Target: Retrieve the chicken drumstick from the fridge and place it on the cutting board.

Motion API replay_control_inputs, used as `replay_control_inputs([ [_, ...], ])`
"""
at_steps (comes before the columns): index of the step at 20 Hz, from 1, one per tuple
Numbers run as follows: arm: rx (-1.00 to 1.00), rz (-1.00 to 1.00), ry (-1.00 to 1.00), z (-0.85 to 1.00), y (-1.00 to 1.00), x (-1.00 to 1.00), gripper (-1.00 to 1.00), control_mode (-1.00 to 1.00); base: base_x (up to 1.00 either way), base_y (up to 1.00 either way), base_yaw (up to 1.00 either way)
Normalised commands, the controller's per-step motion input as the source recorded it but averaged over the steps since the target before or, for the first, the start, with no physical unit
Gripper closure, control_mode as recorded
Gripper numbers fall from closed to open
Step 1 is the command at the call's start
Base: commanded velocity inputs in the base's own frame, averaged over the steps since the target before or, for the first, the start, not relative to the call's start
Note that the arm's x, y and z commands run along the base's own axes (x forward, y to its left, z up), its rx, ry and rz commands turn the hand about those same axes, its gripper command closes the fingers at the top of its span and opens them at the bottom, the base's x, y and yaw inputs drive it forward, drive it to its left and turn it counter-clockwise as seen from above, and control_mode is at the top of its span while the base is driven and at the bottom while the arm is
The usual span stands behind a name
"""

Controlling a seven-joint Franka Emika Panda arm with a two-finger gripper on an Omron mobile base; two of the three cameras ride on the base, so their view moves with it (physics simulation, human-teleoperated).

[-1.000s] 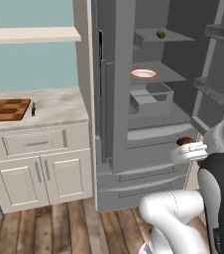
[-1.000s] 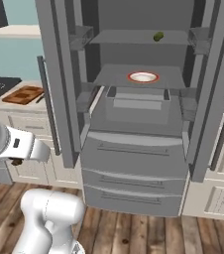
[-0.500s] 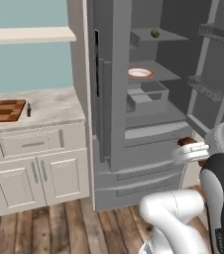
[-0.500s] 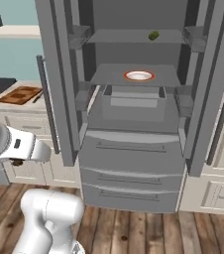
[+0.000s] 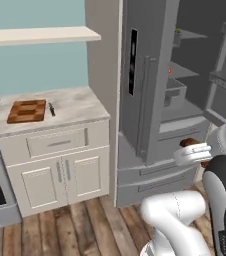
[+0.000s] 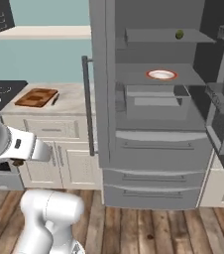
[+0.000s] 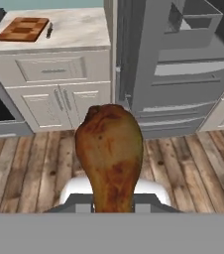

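You have the chicken drumstick (image 7: pixel 110 158) clamped in the gripper (image 5: pixel 195 150): in the hand view it rises from 6 o'clock up to the centre, thick end up, with the fingers closed on its lower end, visible on either side of the meat. In the left base view the gripper sits at about 4 o'clock, a bit of brown showing just above it, in front of the fridge (image 5: pixel 155 100), whose doors stand open. The cutting board (image 5: pixel 27 111) lies on the marble counter (image 5: pixel 75 107) at about 9 o'clock in that view, well apart from the gripper, with a small dark knife (image 5: pixel 51 109) just beside its right edge. In the right base view a plate (image 6: pixel 161 75) rests on a fridge shelf at 1 o'clock, and a small green fruit (image 6: pixel 179 34) sits on the shelf above.
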Motion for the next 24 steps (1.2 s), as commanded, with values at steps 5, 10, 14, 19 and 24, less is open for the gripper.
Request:
replay_control_inputs([
  [5,0.0,0.0,0.0,0.0,0.0,0.0,1.0,1.0,0.0,0.82,-0.16],
  [10,0.0,0.0,0.0,0.0,0.0,0.0,1.0,1.0,0.11,0.79,-0.01],
  [14,0.0,0.0,0.0,0.0,0.0,0.0,1.0,1.0,0.41,0.7,0.08],
  [19,0.0,0.0,0.0,0.0,0.0,0.0,1.0,1.0,0.54,0.53,0.15],
  [24,0.0,0.0,0.0,0.0,0.0,0.0,1.0,1.0,0.68,0.48,0.16],
])
